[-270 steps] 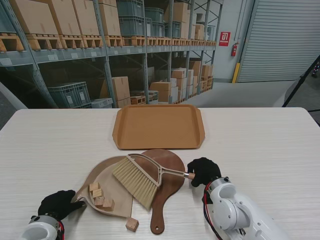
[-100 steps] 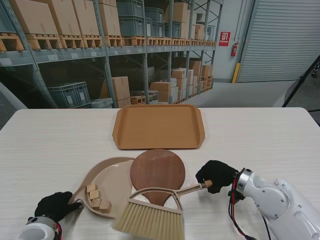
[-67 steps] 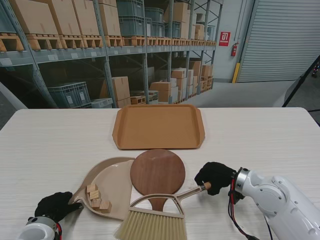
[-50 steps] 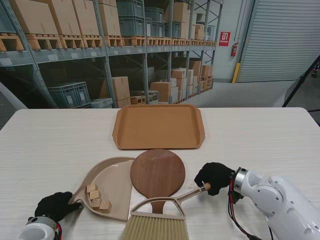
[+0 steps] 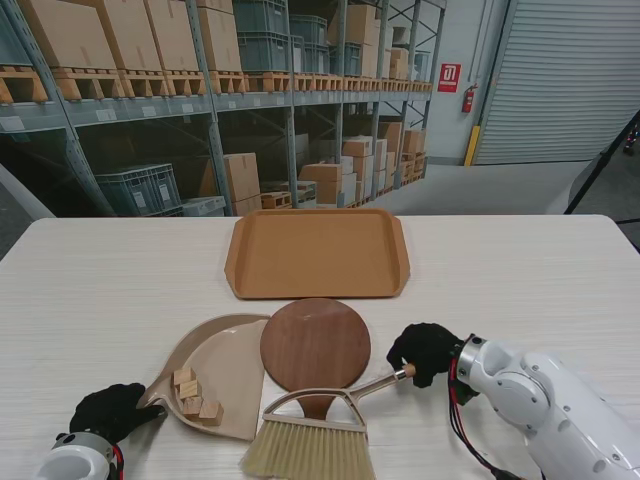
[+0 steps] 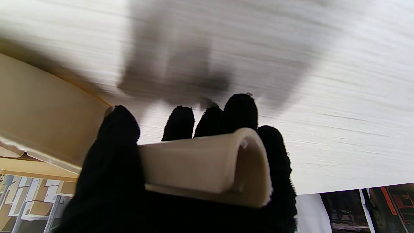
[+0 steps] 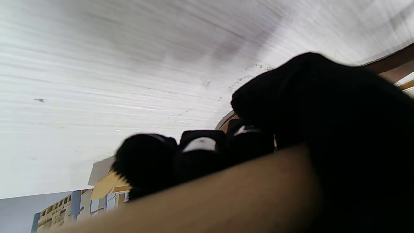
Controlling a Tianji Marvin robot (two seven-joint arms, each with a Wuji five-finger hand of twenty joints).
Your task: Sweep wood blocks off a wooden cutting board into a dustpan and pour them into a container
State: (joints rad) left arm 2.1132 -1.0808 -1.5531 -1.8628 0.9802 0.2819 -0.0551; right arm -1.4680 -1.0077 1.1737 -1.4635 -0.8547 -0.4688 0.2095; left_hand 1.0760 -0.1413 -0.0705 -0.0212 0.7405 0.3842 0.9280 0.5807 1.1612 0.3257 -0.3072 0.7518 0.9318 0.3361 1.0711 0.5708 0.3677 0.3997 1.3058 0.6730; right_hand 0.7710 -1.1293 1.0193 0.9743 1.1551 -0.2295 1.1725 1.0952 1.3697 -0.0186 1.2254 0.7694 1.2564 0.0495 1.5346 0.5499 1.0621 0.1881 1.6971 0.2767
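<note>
A round wooden cutting board [image 5: 314, 345] lies bare in the middle of the table, its handle hidden under the brush. To its left sits a beige dustpan [image 5: 222, 368] holding several small wood blocks [image 5: 193, 393]. My left hand [image 5: 108, 411] is shut on the dustpan handle [image 6: 207, 165]. My right hand [image 5: 428, 350] is shut on the wooden handle [image 7: 207, 197] of a hand brush [image 5: 312, 437], whose bristles rest on the table nearer to me than the board.
An orange-brown tray [image 5: 317, 251] lies farther from me, beyond the board. Pale wood-grain table [image 5: 520, 280] stretches to both sides. Warehouse shelving stands behind the table.
The brush swept from over the board and dustpan toward me, then edged back. A loose block near the board's handle is no longer seen. The dustpan and left hand stayed put.
</note>
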